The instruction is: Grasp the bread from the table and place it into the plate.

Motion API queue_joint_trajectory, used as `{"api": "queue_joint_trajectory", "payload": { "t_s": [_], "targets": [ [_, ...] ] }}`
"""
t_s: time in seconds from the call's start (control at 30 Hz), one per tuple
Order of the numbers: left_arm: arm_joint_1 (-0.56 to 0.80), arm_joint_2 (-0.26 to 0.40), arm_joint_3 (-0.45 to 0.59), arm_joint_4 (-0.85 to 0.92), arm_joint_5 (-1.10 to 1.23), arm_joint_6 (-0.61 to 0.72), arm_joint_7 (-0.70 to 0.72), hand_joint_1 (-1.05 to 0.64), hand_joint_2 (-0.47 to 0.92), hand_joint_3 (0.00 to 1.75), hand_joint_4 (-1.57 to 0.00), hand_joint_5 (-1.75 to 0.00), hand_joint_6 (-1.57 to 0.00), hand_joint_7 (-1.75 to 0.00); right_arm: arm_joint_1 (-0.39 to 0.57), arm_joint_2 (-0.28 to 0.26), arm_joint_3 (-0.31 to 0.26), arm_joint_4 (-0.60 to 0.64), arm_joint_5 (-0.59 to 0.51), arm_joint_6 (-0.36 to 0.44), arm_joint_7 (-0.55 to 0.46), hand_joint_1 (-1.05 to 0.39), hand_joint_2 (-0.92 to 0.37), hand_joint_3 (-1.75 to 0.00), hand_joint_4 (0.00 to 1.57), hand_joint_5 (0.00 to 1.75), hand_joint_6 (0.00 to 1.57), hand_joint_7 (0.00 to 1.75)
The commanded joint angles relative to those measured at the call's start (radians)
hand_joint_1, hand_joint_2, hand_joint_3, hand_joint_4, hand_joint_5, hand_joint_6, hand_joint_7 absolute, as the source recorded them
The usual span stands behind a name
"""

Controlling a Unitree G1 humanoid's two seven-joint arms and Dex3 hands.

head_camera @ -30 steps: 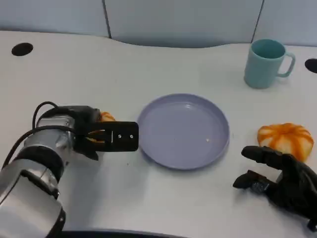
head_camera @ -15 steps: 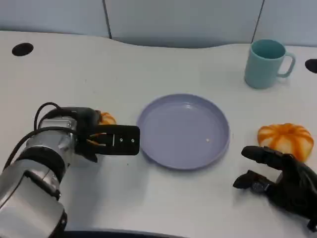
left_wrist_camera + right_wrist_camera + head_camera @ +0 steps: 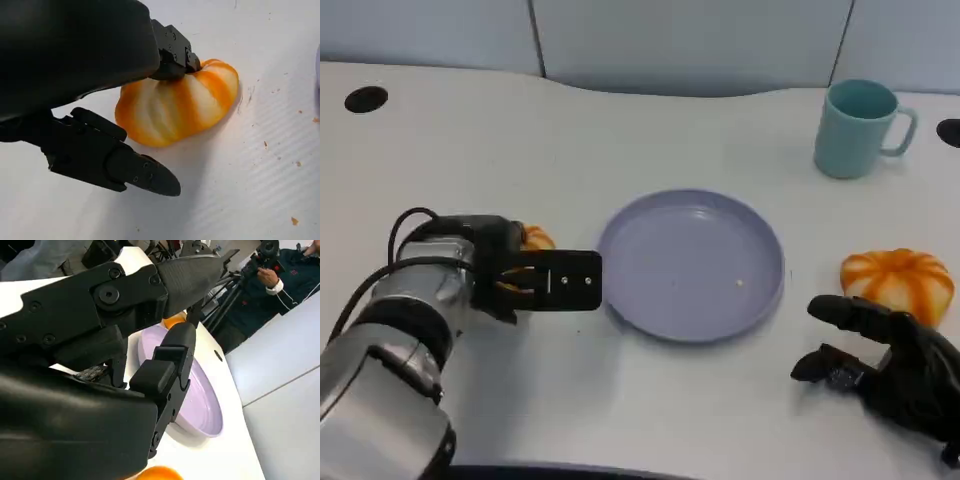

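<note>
A round orange-and-white striped bread lies on the white table left of the lilac plate. My left hand hangs over this bread with its fingers apart. In the left wrist view one finger touches the top of the bread, while the other finger lies beside it with a gap between. A second striped bread sits right of the plate. My right hand hovers above the table just in front of it, fingers spread and holding nothing.
A teal mug stands at the back right. Dark round holes mark the table's far corners. In the right wrist view the plate lies beyond my fingers, and a person stands by tripods past the table.
My left hand has stayed still over the bread. The right hand, both breads and the plate have stayed put.
</note>
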Motion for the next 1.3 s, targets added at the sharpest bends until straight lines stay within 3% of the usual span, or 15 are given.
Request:
{"api": "queue_joint_trajectory", "payload": {
  "t_s": [0.03,0.07,0.13,0.23,0.33,0.37,0.5,0.57,0.67,0.83,0.9,1.07,1.17,1.3],
  "targets": [
    [0.029,0.002,-0.001,0.019,-0.004,-0.026,0.001,-0.37,0.84,0.00,-0.65,-0.37,-0.62,-0.06,0.041,-0.008,0.001,0.005,-0.009,0.010,-0.012,-0.38,-0.92,-0.09,0.71,1.03,0.92,0.32],
    [0.030,0.002,0.002,0.021,-0.007,-0.030,-0.006,-0.35,0.86,0.00,-0.74,-0.56,-0.77,-0.05,0.041,-0.008,-0.001,0.007,-0.007,0.009,-0.008,-0.37,-0.92,-0.09,0.71,1.03,0.92,0.32],
    [0.035,0.003,-0.003,0.022,-0.002,-0.034,0.003,-0.35,0.88,0.01,-0.76,-0.64,-0.89,-0.05,0.043,-0.007,-0.002,0.006,-0.007,0.008,-0.007,-0.37,-0.92,-0.09,0.71,1.03,0.92,0.31],
    [0.041,0.003,-0.010,0.021,0.006,-0.040,0.023,-0.36,0.90,0.00,-0.74,-0.51,-1.06,-0.03,0.047,-0.006,-0.003,-0.006,-0.002,0.021,-0.008,-0.38,-0.92,-0.06,0.74,1.01,0.94,0.31],
    [0.043,0.001,-0.017,0.021,0.010,-0.033,0.035,-0.36,0.88,0.00,-0.76,-0.51,-1.10,-0.03,0.052,-0.005,-0.002,-0.015,-0.003,0.026,-0.011,-0.39,-0.92,-0.05,0.75,1.00,0.95,0.30],
    [0.043,-0.001,-0.017,0.021,0.010,-0.027,0.036,-0.38,0.88,0.00,-0.76,-0.58,-1.12,-0.03,0.054,-0.005,0.000,-0.021,-0.005,0.026,-0.015,-0.39,-0.92,-0.06,0.75,1.00,0.95,0.30],
    [0.043,-0.008,-0.013,0.024,0.004,-0.003,0.030,-0.35,0.85,0.00,-0.71,-0.93,-1.14,-0.01,0.053,-0.003,-0.003,-0.016,-0.002,0.027,-0.009,-0.38,-0.92,-0.07,0.74,1.01,0.94,0.29],
    [0.047,-0.007,-0.015,0.024,0.006,-0.003,0.043,-0.33,0.86,0.01,-0.71,-1.00,-1.15,-0.01,0.053,-0.003,-0.003,-0.017,-0.001,0.032,-0.013,-0.38,-0.92,-0.06,0.75,1.01,0.95,0.28],
    [0.055,-0.006,-0.016,0.022,0.008,-0.009,0.073,-0.32,0.92,0.29,-0.59,-0.80,-0.92,0.00,0.056,-0.002,-0.004,-0.025,0.000,0.035,-0.015,-0.40,-0.92,-0.04,0.75,1.02,0.95,0.28],
    [0.059,-0.002,-0.011,0.022,0.002,-0.019,0.095,-0.30,0.92,0.30,-0.55,-0.71,-0.83,-0.01,0.059,-0.003,0.002,-0.030,-0.008,0.029,-0.024,-0.40,-0.92,-0.05,0.74,1.01,0.95,0.27],
    [0.063,0.002,0.005,0.017,-0.012,-0.036,0.122,-0.31,0.92,0.30,-0.62,-0.76,-0.89,-0.04,0.057,-0.002,0.001,-0.026,-0.007,0.019,-0.018,-0.40,-0.92,-0.06,0.73,1.02,0.95,0.27],
    [0.060,0.014,0.046,0.008,-0.044,-0.073,0.159,-0.31,0.92,0.38,-0.64,-0.85,-0.94,-0.06,0.063,0.000,0.004,-0.040,-0.007,0.024,-0.026,-0.40,-0.92,-0.05,0.74,1.02,0.96,0.27],
    [0.052,0.026,0.069,0.002,-0.064,-0.099,0.175,-0.35,0.92,0.31,-0.62,-1.07,-0.97,-0.09,0.060,0.000,0.003,-0.030,-0.007,0.022,-0.022,-0.37,-0.92,-0.08,0.73,1.02,0.95,0.27],
    [0.049,0.032,0.089,0.000,-0.081,-0.118,0.181,-0.35,0.92,0.25,-0.61,-1.09,-0.95,-0.07,0.060,-0.001,0.003,-0.026,-0.010,0.019,-0.026,-0.38,-0.92,-0.08,0.73,1.02,0.95,0.27]
  ]
}}
